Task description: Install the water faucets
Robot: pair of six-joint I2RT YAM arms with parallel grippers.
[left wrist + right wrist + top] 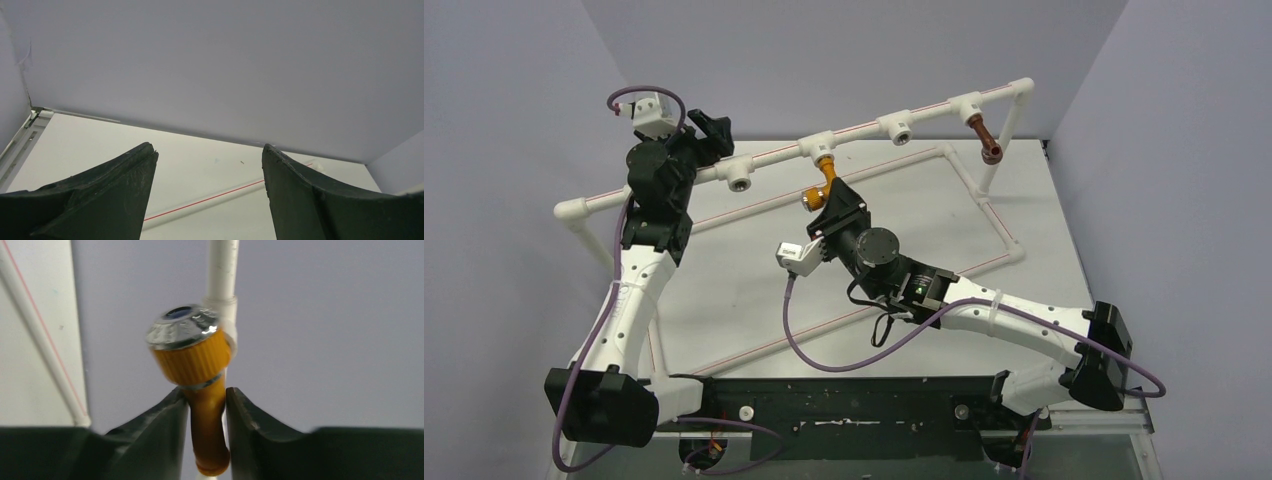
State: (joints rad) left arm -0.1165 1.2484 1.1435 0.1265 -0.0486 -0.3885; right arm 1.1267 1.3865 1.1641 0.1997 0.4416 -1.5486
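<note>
The orange-yellow faucet (821,182) hangs from a white tee socket (821,150) of the raised pipe rail. In the right wrist view the orange-yellow faucet (192,357) shows its ribbed collar and round silver end towards the camera. My right gripper (831,197) (206,395) is shut on its bent neck just below the collar. The dark reddish-brown faucet (988,138) hangs from the tee (969,104) near the rail's right end. My left gripper (712,130) (207,150) is open and empty, above the rail's left part.
Two empty tee sockets (741,178) (898,128) face forward on the rail. A floor loop of white pipe with a red line (999,215) (210,202) lies on the table. Grey walls stand close behind and at the sides.
</note>
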